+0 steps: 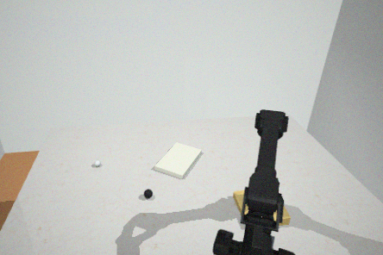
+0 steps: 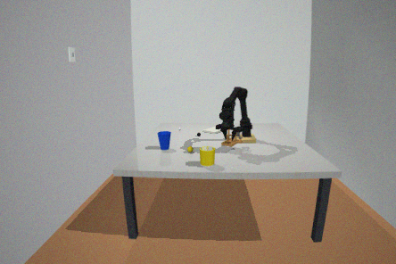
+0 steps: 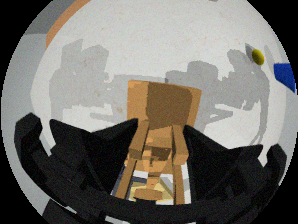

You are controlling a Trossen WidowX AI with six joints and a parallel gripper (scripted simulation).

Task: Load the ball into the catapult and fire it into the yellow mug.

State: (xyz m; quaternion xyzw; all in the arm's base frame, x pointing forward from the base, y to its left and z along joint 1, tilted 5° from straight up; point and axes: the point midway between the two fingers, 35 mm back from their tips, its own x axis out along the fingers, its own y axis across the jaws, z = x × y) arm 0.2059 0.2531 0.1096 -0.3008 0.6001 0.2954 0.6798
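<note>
The wooden catapult (image 2: 230, 143) (image 3: 172, 105) stands on the table near the arm's base. My gripper (image 2: 229, 135) (image 3: 161, 125) is shut on the catapult's upright frame, with one black finger on each side of it. A yellow ball (image 2: 190, 149) (image 3: 258, 56) lies on the table, away from the catapult. The yellow mug (image 2: 207, 157) stands upright near the table's front edge in the exterior view. The fingers hide part of the catapult's sides in the wrist view. The top view does not show the catapult or the mug.
A blue cup (image 2: 164, 140) (image 3: 285, 75) stands beyond the yellow ball. A black ball (image 1: 147, 193) (image 2: 199, 135), a small white ball (image 1: 97, 164) (image 2: 179, 128) and a flat cream block (image 1: 178, 159) (image 2: 211, 130) lie farther back. A yellowish board (image 1: 239, 200) (image 2: 251, 138) is under the arm's base.
</note>
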